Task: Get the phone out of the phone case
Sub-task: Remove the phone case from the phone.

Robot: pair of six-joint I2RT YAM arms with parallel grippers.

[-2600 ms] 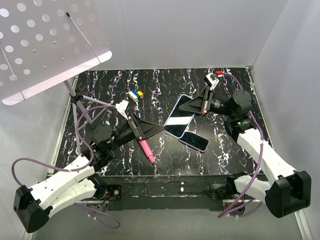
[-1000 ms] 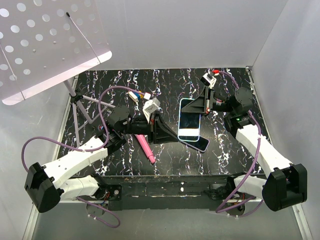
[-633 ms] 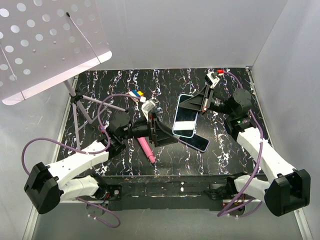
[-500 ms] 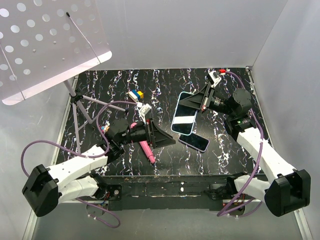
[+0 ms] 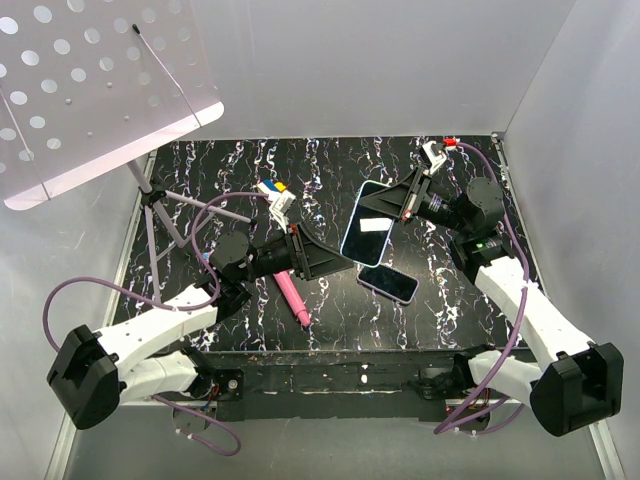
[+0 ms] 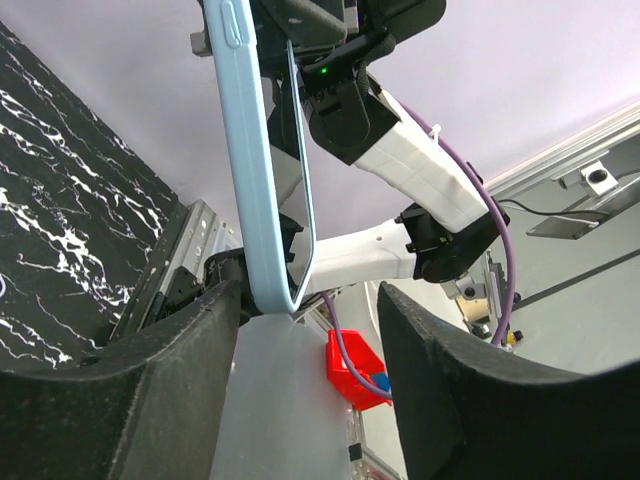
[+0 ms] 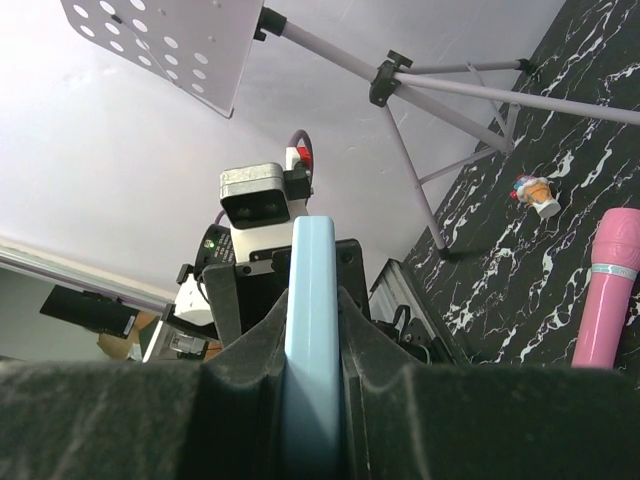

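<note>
Step in hand (judged): peel a corner of the case off the handset.

- The right gripper (image 7: 312, 335) is clamped across the thickness of the phone case (image 6: 245, 170) and holds it lifted off the table (image 5: 200, 165), tilted on edge, well above a second handset (image 5: 388, 283) that lies flat below it.
- The phone (image 5: 363, 225) sits inside the case. In the left wrist view its glass shows as a thin dark sheet seated within the pale blue rim.
- The left gripper (image 6: 308, 296) has its jaws apart and grasps nothing. The lower corner of the case hangs between the two fingers, close to the left-hand one; contact cannot be told.

To do it well: the left fingers should probably catch only the rim lip at that free corner and roll it back from the glass — not squeeze case and phone together, as the right clamp does. A short pull away from the screen side, then a second corner, seems safest.

Materials:
- The case is matt, rounded at the corners and looks soft and flexible, with a raised side button.
- The glass is glossy and likely slick.
- The finger pads are black and broad with a coarse surface — fair grip on rubbery plastic.
- A pink marker (image 5: 293, 298) lies near on the marbled black top.
</note>
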